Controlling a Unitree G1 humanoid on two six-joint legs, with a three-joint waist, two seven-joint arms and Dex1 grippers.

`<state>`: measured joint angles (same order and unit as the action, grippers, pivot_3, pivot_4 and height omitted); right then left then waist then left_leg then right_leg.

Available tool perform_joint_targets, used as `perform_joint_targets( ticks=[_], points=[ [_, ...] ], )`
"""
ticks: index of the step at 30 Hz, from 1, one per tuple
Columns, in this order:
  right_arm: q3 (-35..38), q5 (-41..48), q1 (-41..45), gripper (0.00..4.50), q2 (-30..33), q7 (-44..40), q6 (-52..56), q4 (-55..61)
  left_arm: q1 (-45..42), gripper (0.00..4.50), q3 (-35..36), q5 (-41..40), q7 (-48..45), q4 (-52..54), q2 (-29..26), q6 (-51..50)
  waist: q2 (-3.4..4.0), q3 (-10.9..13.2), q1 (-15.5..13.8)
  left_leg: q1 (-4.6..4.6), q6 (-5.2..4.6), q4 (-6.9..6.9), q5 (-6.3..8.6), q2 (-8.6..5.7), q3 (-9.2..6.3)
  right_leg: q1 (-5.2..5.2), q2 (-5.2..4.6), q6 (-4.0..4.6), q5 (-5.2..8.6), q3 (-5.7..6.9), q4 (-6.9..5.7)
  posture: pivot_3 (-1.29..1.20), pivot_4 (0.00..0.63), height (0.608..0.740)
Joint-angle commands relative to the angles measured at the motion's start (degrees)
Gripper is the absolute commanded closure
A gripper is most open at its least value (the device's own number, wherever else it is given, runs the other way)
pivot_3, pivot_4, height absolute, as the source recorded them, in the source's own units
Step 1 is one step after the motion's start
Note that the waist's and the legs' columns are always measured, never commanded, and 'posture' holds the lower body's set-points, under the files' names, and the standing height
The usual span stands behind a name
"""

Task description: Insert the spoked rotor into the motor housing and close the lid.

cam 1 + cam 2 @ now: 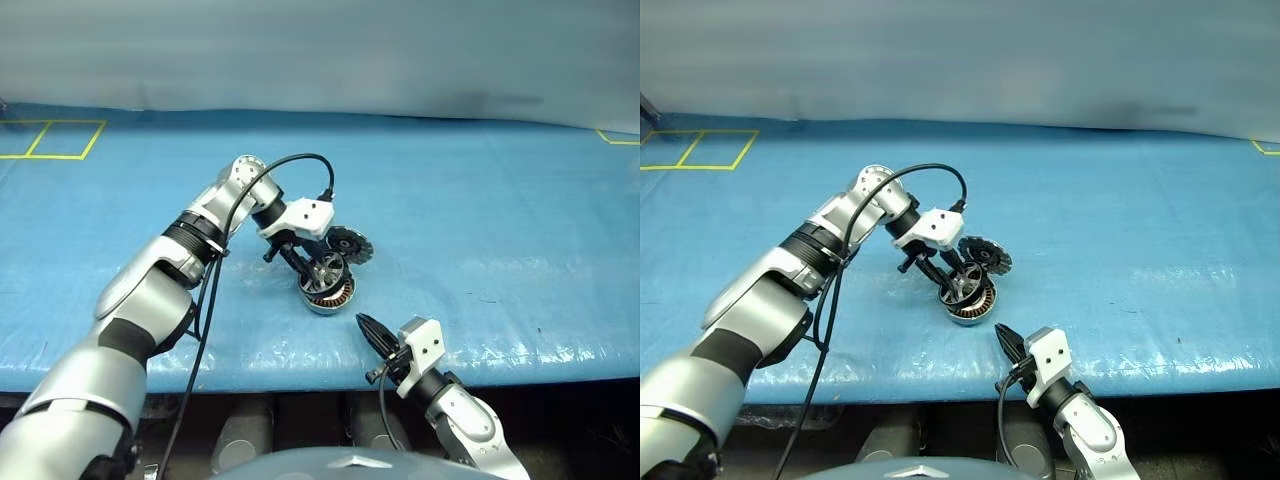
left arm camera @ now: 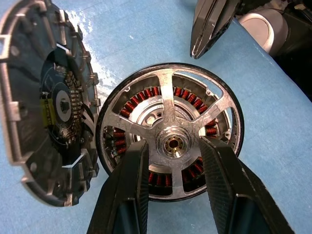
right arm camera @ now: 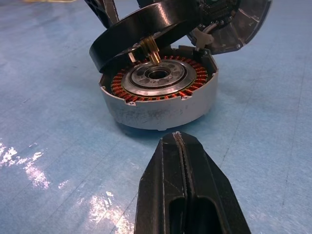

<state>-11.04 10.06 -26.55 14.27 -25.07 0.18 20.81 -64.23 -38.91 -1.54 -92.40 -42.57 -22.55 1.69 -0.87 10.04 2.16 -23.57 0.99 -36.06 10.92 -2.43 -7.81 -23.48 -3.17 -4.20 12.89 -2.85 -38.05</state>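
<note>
My left gripper (image 1: 318, 272) is shut on the spoked rotor (image 2: 170, 97), its fingers (image 2: 131, 170) pinching either side of the central hub. The rotor (image 3: 141, 36) hangs tilted just over the motor housing (image 3: 161, 105), its far edge low and its brass shaft pointing down at the silver centre. Copper windings show through the rotor's cut-outs. The lid (image 2: 44, 112) stands open beside the housing, its dark segmented inner face showing. My right gripper (image 3: 178, 139) is shut and empty, a short way in front of the housing and pointing at it.
The housing stands on a blue sheet (image 1: 480, 200) covering the table, whose front edge (image 1: 520, 365) runs just behind my right gripper. Yellow tape lines (image 1: 50, 140) mark the far left. A black cable (image 1: 300, 160) loops over my left wrist.
</note>
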Motion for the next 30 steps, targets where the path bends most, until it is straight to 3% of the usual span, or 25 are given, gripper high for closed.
perform_joint_targets(
  ticks=[1, 7, 16, 17, 23, 26, 30],
  points=[
    [-0.2, 0.0, 0.0, 4.50, -0.3, 0.2, -1.3, 0.9, -2.3, 3.19, -1.5, 0.1, -0.1, -0.3, -0.1, 0.7, 0.00, 0.0, 0.0, 0.00, 0.00, 0.00, 0.00, 0.00, 0.00, 0.00, 0.00, 0.00, 0.00, 0.00, 0.00, 0.00, 0.150, 0.740],
    [-0.1, -0.3, -0.1, 4.50, -0.5, 0.6, -1.4, 0.9, -3.3, 3.19, -2.6, -0.2, -0.1, -1.1, 0.5, 0.9, 0.00, 0.0, 0.0, 0.00, 0.00, 0.00, 0.00, 0.00, 0.00, -0.01, 0.00, 0.00, 0.00, 0.00, 0.00, 0.00, 0.150, 0.740],
    [0.1, -0.5, -0.1, 4.50, -0.7, 1.0, -1.5, 0.7, -4.1, 0.18, -3.7, -0.8, -0.1, -1.5, 1.1, 1.5, 0.00, 0.0, -0.1, -0.02, 0.00, 0.00, 0.00, -0.01, 0.00, -0.01, -0.01, 0.00, 0.00, 0.00, 0.01, 0.00, 0.150, 0.740],
    [0.1, -0.5, 0.0, 4.50, -0.7, 1.0, -1.5, 0.7, -4.1, 0.02, -3.4, -1.2, -0.1, -1.4, 1.2, 1.3, 0.00, 0.0, -0.1, -0.02, 0.00, 0.00, 0.00, -0.01, 0.00, 0.00, -0.01, 0.00, 0.00, 0.00, 0.01, 0.00, 0.150, 0.740],
    [0.5, -0.2, -0.5, 4.50, -0.3, 1.1, -1.3, 1.4, -3.5, 0.02, -2.8, -10.7, -0.1, 5.2, -1.7, -4.1, -0.01, 0.0, 0.0, -0.04, 0.00, 0.00, 0.00, 0.00, -0.02, -0.02, -0.01, 0.00, 0.01, 0.01, 0.01, 0.00, 0.150, 0.740],
    [1.4, 0.2, -0.8, 4.50, 0.3, 1.1, -0.9, 2.3, -2.3, 0.63, -4.5, -16.1, -0.1, 12.0, -6.7, -7.5, 0.00, 0.0, 0.3, -0.04, 0.00, 0.03, 0.00, 0.04, -0.01, -0.05, -0.01, 0.01, 0.01, -0.01, 0.01, 0.00, 0.150, 0.740],
    [3.5, 1.4, -0.3, 4.50, 1.7, 1.1, 1.0, 4.2, 0.7, 1.96, -3.9, -19.9, -0.1, 20.8, -12.9, -10.8, 0.03, 0.0, 0.3, 0.00, 0.00, 0.09, 0.00, 0.04, -0.04, -0.03, -0.01, 0.06, 0.03, 0.00, 0.00, 0.00, 0.150, 0.740]
  ],
)
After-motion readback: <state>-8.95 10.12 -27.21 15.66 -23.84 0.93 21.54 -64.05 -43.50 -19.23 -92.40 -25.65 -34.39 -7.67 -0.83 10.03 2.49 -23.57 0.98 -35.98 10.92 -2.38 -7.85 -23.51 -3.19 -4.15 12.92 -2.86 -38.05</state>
